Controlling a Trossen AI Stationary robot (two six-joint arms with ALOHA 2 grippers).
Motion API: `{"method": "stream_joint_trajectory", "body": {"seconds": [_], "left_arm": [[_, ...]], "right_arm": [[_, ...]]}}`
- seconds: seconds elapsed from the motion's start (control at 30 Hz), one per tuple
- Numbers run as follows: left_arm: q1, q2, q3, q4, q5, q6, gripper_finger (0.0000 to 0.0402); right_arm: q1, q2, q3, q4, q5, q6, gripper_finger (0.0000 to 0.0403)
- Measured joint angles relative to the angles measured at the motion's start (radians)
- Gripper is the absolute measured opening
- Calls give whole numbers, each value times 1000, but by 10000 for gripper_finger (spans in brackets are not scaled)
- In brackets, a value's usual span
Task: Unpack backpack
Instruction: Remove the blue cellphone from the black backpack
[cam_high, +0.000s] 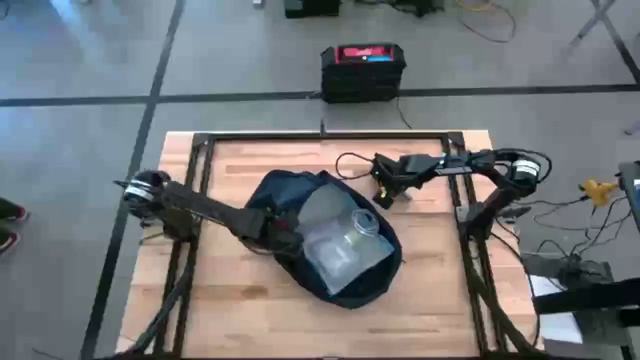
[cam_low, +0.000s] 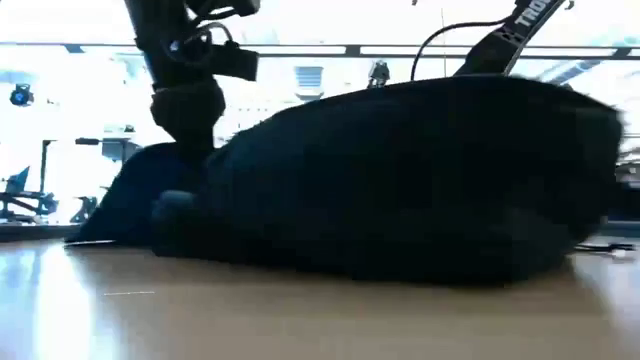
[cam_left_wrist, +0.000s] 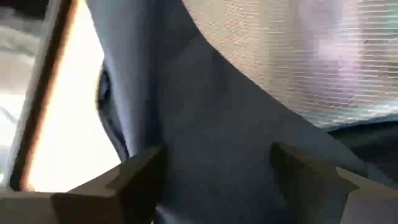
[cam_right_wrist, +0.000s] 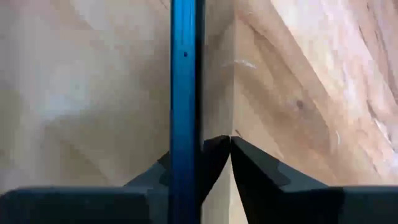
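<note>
The dark navy backpack (cam_high: 285, 195) lies on its side mid-table, its mouth gaping toward the near right, with pale lining and a clear bag (cam_high: 335, 255) showing inside. In the low view the backpack (cam_low: 400, 180) is a dark mound. My left gripper (cam_high: 288, 240) is open at the backpack's left rim. In the left wrist view it (cam_left_wrist: 217, 171) has navy fabric (cam_left_wrist: 211, 124) between its fingers. My right gripper (cam_high: 383, 195) hangs over bare wood just beyond the backpack's far right side. It (cam_right_wrist: 229, 146) is open by a narrow slit. A straight bright blue strip (cam_right_wrist: 185, 74) crosses in front of one finger. My left gripper slants down from the table's left with a finger (cam_left_wrist: 140, 177) on either side of a fold of the backpack's navy fabric; whether they touch it I cannot tell. My right gripper points down at the wood; whether it touches the blue strip I cannot tell.
A black box with a red top (cam_high: 362, 70) stands on the floor past the far edge. A black cable (cam_high: 350, 160) loops on the table's far side. Dark frame rails (cam_high: 200, 200) border the wood. Bare wood (cam_high: 300, 325) lies along the near edge.
</note>
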Motion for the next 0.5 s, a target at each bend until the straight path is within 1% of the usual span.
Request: {"method": "stream_joint_trajectory", "body": {"seconds": [0.1,0.2,0.3,0.43,0.5], "left_arm": [[-18,-96,-79,-42,-45,-79,272],[-43,-213,-168,-12,-80,-141,272],[-63,-327,-259,155,-94,-126,272],[-78,-438,-381,455,-71,5,272],[-79,-474,-430,569,-55,53,272]], "right_arm": [[0,0,0,-3,0,-4,126],[0,0,0,-4,-13,-10,138],[0,0,5,-11,-21,-17,148],[2,0,37,-62,-26,-15,160],[5,0,63,-104,-27,-5,164]]}}
